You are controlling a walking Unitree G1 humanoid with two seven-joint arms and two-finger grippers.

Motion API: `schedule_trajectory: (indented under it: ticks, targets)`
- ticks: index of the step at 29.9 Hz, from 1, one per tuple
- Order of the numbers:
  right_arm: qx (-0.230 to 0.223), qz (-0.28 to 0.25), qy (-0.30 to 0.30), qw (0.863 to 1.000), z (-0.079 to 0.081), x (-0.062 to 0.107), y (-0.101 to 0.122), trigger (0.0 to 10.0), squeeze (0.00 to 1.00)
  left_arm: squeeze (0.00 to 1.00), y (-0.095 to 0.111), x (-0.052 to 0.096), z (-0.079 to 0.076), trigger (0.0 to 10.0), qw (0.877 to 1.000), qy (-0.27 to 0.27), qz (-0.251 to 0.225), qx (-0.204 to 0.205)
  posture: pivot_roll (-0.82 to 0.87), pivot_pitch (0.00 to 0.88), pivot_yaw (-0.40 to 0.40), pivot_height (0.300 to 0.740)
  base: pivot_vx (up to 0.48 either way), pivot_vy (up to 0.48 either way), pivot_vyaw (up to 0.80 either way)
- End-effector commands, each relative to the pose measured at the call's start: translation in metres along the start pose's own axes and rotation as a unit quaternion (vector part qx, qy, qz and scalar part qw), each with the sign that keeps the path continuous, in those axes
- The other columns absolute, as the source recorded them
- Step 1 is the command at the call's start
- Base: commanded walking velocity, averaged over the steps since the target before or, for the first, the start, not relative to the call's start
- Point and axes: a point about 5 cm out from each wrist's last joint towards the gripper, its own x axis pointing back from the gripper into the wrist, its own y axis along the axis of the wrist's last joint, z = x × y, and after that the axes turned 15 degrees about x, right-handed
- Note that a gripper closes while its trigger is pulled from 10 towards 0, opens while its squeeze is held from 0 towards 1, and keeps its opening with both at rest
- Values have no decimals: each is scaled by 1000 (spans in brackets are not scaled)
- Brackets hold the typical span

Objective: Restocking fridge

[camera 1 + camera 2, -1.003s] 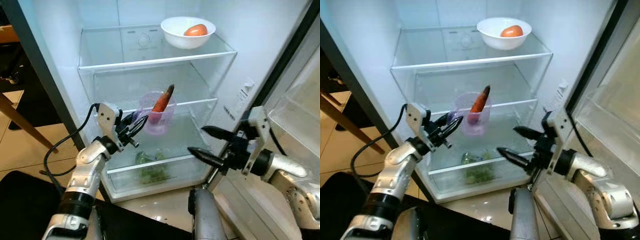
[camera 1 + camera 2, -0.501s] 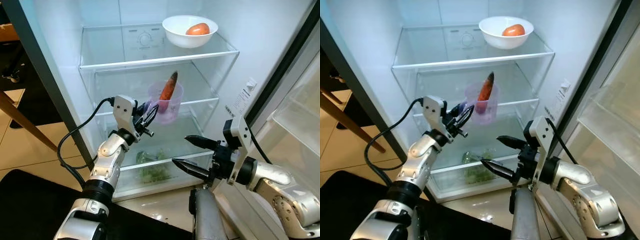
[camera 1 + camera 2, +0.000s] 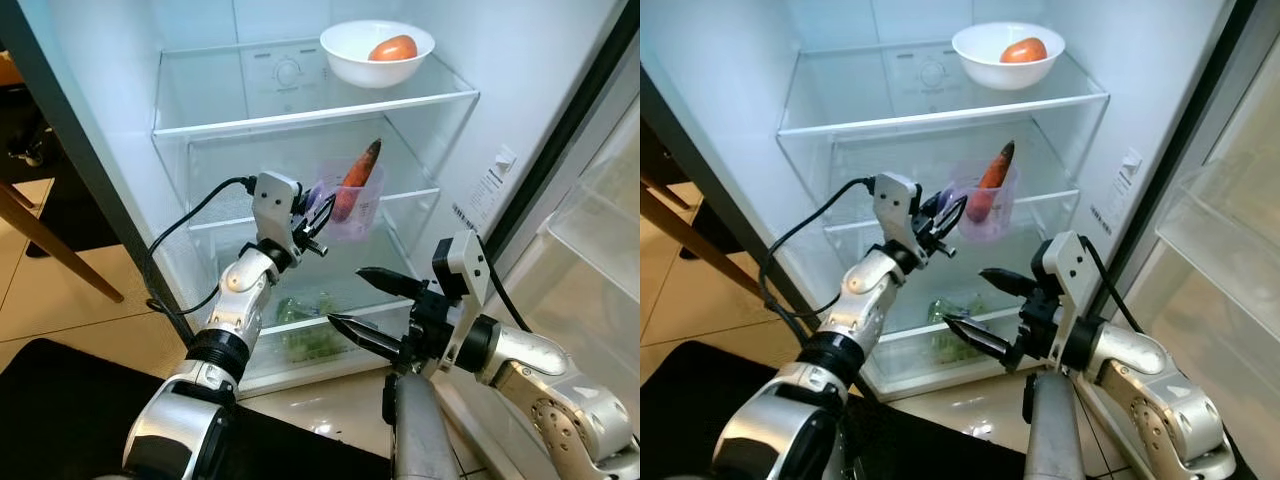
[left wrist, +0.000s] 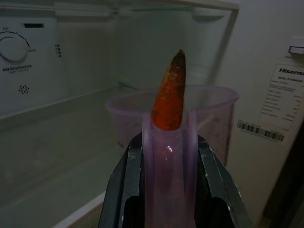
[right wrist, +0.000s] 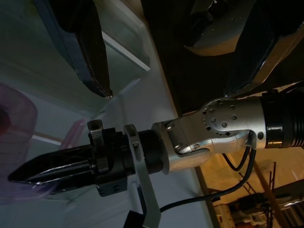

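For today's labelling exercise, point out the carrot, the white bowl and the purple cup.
carrot (image 3: 358, 182), left eye view, on its orange middle.
white bowl (image 3: 352, 62), left eye view, on its front wall.
purple cup (image 4: 216, 118), left wrist view, on its side wall.

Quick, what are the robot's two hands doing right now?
Left gripper: shut on the handle of the purple cup with the carrot in it.
Right gripper: open, holding nothing.
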Motion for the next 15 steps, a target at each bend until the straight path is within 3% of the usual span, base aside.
schedule_trajectory:
  ticks: [1, 7, 15]
  targets:
    - [-4, -1, 4, 1000, 6, 0, 2, 10000, 0, 0, 12, -3, 7, 10000, 999, 22, -25, -14, -170, 255, 78, 411, 0, 0, 0]
    - [-13, -8, 2, 1000, 14, -1, 5, 10000, 0, 0, 25, -9, 18, 10000, 997, 55, -44, -37, -181, 292, 86, 411, 0, 0, 0]
    - [-20, -11, -5, 1000, 21, 0, 8, 10000, 0, 0, 27, -11, 21, 10000, 995, 75, -48, -47, -190, 329, 94, 411, 0, 0, 0]
